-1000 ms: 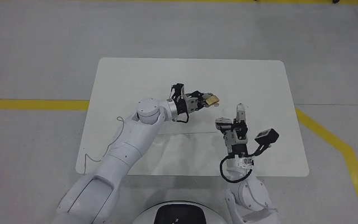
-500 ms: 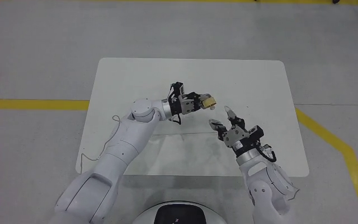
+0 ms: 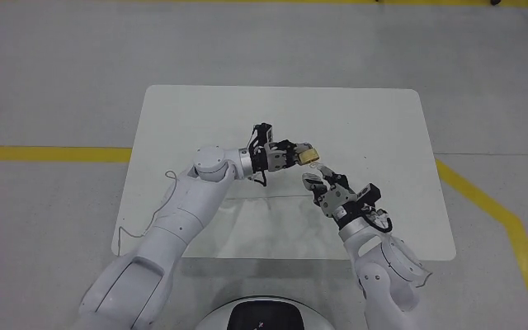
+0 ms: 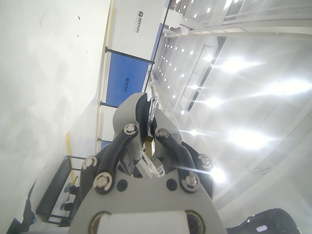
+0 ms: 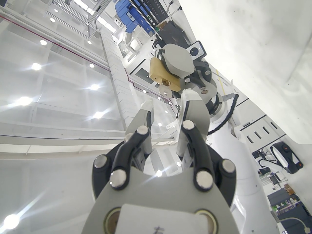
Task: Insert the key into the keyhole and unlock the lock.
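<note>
The left gripper's [image 4: 148,110] fingers [image 4: 125,115] pinch the lock [image 4: 147,144], its silvery shackle [image 4: 154,102] poking out between them.

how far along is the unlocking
Done: the key looks seated in the lock, which the left claw holds. In hand: the right claw is open, just short of the key. Left: gripping it.

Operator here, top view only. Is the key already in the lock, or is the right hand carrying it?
Observer: It's in. The right wrist view shows the key seated in the keyhole of the brass lock.
Operator: Is the right hand gripping it?
Observer: No. The right hand is open, just short of the key's head.
Operator: Left hand secure?
Observer: The left hand is shut on the lock, with the shackle clamped in it.
</note>
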Action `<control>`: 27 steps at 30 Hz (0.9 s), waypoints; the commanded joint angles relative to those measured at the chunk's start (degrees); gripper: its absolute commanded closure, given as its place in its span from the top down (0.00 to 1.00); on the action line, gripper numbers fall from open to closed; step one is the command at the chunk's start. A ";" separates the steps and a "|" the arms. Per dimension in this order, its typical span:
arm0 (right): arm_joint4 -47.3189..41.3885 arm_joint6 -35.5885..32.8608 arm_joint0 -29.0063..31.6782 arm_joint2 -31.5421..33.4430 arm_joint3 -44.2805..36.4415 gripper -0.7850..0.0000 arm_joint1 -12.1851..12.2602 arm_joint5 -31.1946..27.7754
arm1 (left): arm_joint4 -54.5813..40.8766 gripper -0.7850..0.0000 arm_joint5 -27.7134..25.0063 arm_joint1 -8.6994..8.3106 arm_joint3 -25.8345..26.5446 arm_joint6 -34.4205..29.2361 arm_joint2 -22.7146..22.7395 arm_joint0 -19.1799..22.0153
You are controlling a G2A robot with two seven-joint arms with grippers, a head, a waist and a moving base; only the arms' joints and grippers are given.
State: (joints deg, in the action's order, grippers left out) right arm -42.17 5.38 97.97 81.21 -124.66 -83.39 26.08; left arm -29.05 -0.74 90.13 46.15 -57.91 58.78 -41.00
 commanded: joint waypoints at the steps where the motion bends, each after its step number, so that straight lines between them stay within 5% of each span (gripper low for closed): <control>1: 0.42 0.39 -0.16 -0.17 0.25 0.31 0.06 0.14 | -0.04 0.00 -0.02 -0.03 0.14 -0.04 -0.04 -0.21; 12: 3.51 2.91 -1.42 -1.54 1.70 0.03 0.33 -0.08 | -0.29 0.00 -0.07 -0.11 0.44 0.13 -0.36 -0.65; 27: 3.20 4.54 -2.45 -2.41 2.06 0.00 0.54 0.59 | -0.78 0.00 0.14 -0.12 0.04 -0.32 -0.60 -0.52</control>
State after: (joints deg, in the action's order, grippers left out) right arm -38.78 9.68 95.67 78.87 -122.71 -82.83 26.64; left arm -29.83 -0.60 90.02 46.19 -58.23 58.18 -41.52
